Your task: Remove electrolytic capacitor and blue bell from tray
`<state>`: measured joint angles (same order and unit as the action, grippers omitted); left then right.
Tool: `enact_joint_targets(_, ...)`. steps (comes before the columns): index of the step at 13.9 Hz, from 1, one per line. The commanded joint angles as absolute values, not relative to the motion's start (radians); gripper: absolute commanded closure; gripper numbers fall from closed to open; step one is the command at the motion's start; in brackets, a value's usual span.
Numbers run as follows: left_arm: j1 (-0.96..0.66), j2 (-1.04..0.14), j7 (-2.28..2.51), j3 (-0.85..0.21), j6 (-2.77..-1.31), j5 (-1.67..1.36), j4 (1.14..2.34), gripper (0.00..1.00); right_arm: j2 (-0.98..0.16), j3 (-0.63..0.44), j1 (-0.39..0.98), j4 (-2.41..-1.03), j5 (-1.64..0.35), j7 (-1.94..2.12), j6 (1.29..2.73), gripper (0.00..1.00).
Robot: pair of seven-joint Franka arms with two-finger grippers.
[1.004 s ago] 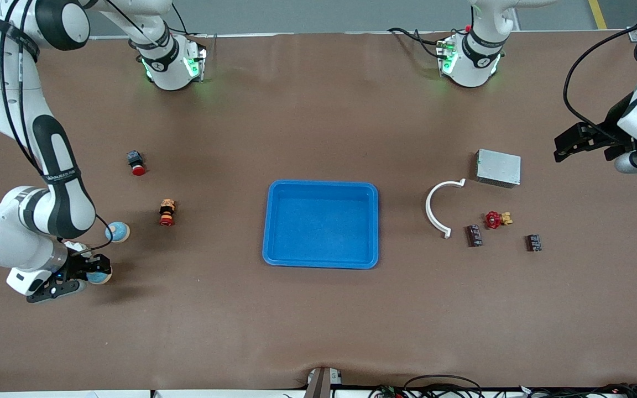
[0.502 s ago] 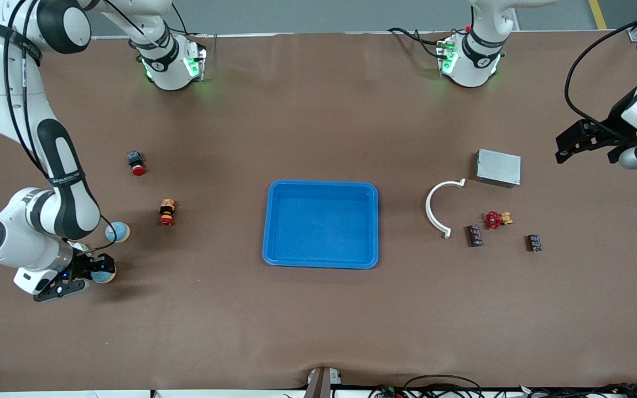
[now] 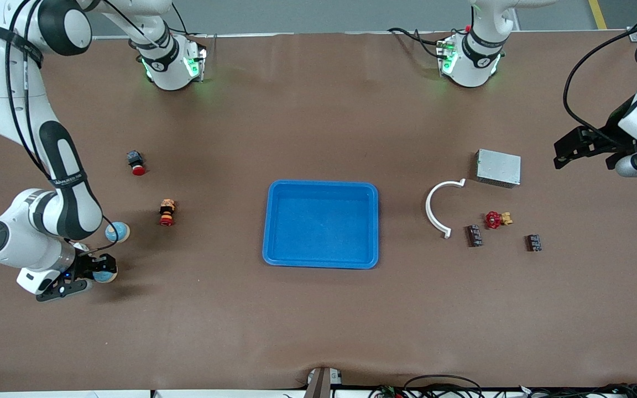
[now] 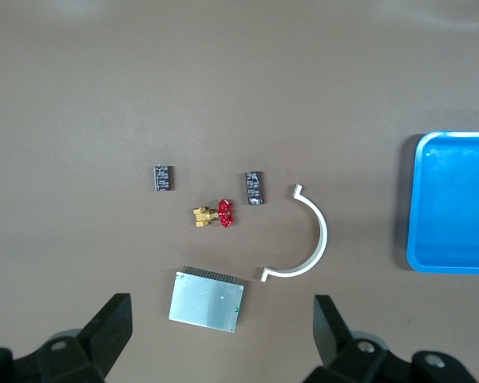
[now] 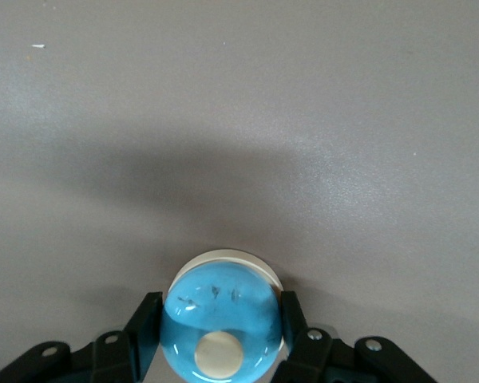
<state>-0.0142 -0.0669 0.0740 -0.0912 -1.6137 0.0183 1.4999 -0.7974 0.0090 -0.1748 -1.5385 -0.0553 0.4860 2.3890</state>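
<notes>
My right gripper [image 3: 93,272] is shut on a blue dome bell [image 3: 105,275] low over the table at the right arm's end. In the right wrist view the bell [image 5: 221,311] fills the gap between the black fingers [image 5: 144,319] of the right gripper [image 5: 220,313]. Two small dark capacitors [image 3: 474,235] [image 3: 533,242] lie at the left arm's end. My left gripper [image 3: 564,150] hangs open and empty above the table beside a silver box [image 3: 498,167]. In its wrist view the left gripper [image 4: 222,323] looks down on both capacitors [image 4: 163,177] [image 4: 254,187].
A blue tray [image 3: 323,184] sits mid-table. A second blue bell [image 3: 118,232] and two red-capped buttons [image 3: 136,162] [image 3: 167,213] lie near the right gripper. A white curved piece [image 3: 434,207] and a red valve [image 3: 494,219] lie by the capacitors.
My right gripper has shifted slightly toward the tray with the bell in it. The left gripper rose a little and came back down.
</notes>
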Motion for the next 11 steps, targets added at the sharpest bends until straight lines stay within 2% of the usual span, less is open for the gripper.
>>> enact_joint_targets(1,-0.014,-0.075,0.054,-0.091,-1.611,0.015,1.477,0.00,-0.821,0.026,-0.199,-1.528,-0.058,0.506,2.393,1.00)
enact_joint_targets(7,-0.015,-0.078,0.055,-0.091,-1.617,0.015,1.466,0.00,-0.827,0.028,-0.199,-1.526,-0.061,0.496,2.407,1.00)
enact_joint_targets(8,-0.015,-0.081,0.055,-0.091,-1.617,0.014,1.466,0.00,-0.827,0.028,-0.199,-1.526,-0.063,0.494,2.408,0.83)
enact_joint_targets(9,-0.015,-0.083,0.058,-0.091,-1.617,0.012,1.466,0.00,-0.827,0.028,-0.199,-1.526,-0.066,0.491,2.416,0.01)
enact_joint_targets(11,-0.014,-0.084,0.067,-0.091,-1.617,0.014,1.466,0.00,-0.825,0.028,-0.199,-1.526,-0.071,0.489,2.427,0.00)
